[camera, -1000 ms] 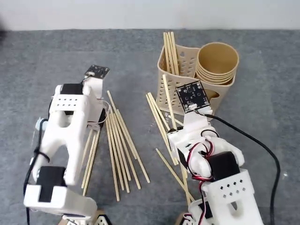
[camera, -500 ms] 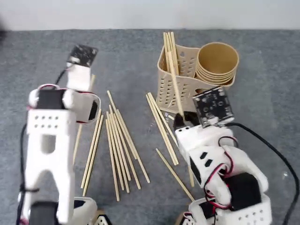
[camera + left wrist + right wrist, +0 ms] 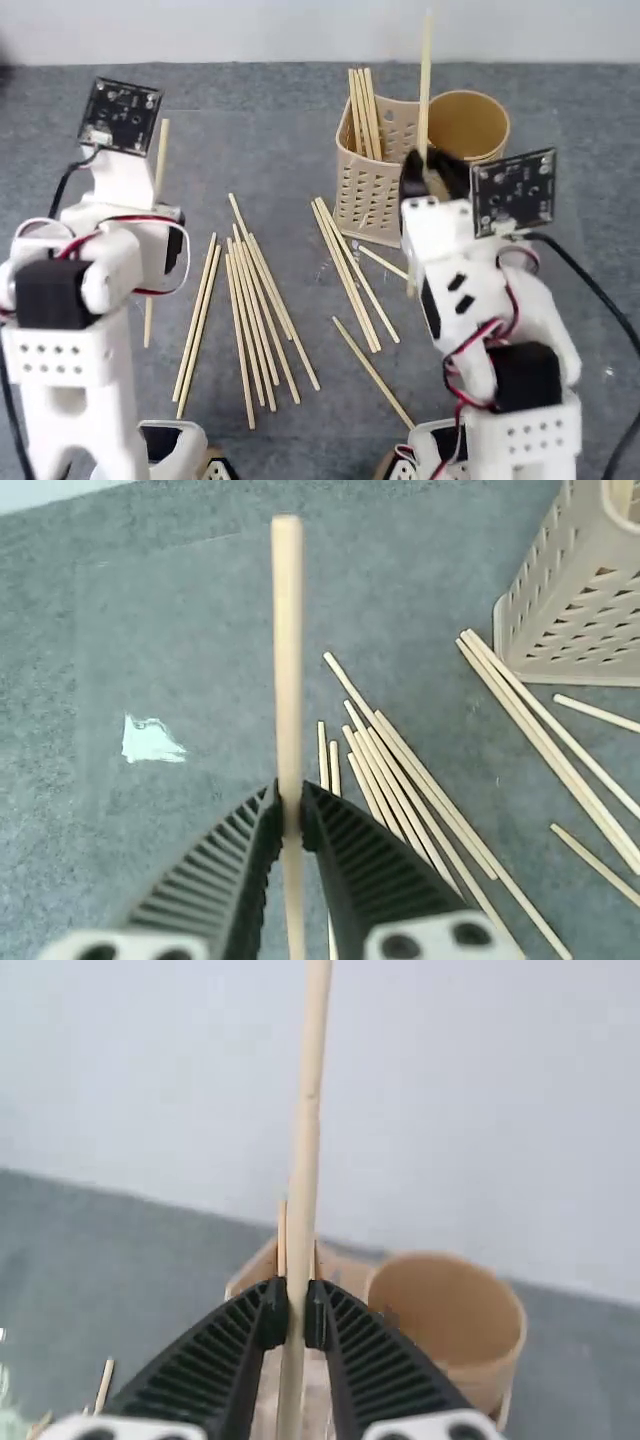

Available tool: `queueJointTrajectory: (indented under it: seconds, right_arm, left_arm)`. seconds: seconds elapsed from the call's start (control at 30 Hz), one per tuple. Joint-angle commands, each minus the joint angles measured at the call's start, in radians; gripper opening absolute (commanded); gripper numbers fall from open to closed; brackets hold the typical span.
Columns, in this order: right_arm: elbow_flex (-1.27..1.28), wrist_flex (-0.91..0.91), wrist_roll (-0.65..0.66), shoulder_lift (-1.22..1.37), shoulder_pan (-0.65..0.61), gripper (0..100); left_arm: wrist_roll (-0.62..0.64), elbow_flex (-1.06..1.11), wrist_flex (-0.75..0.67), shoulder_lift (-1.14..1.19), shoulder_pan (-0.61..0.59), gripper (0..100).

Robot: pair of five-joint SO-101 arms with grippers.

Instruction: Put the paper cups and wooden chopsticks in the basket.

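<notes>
right gripper [image 3: 295, 1312] clamps a chopstick [image 3: 310, 1110], tip raised, basket [image 3: 368, 195] just ahead below it; left gripper [image 3: 288, 810] pinches another stick [image 3: 287, 630] well apart

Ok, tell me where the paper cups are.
High view: the paper cups sit stacked in the right compartment of the basket, beside the chopsticks standing in its left one.

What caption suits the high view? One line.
Left gripper and right gripper each hold a chopstick, the right's by the basket with cups; more chopsticks lie loose.
</notes>
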Motion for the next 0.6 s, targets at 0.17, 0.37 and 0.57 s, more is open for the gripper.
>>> queueJointTrajectory:
  seconds: [0.17,0.37,0.57]
  right_arm:
    - [-0.051,-0.456,0.003,0.159,0.012,0.8]
    - [-0.051,-0.746,0.005,0.298,0.012,0.8]
    - [-0.049,-0.986,0.011,0.463,0.018,0.8]
  left_arm:
    - [0.011,-0.042,0.037,-0.058,0.006,1]
    - [0.011,-0.031,0.037,-0.058,0.006,1]
    - [0.011,-0.031,0.037,-0.058,0.006,1]
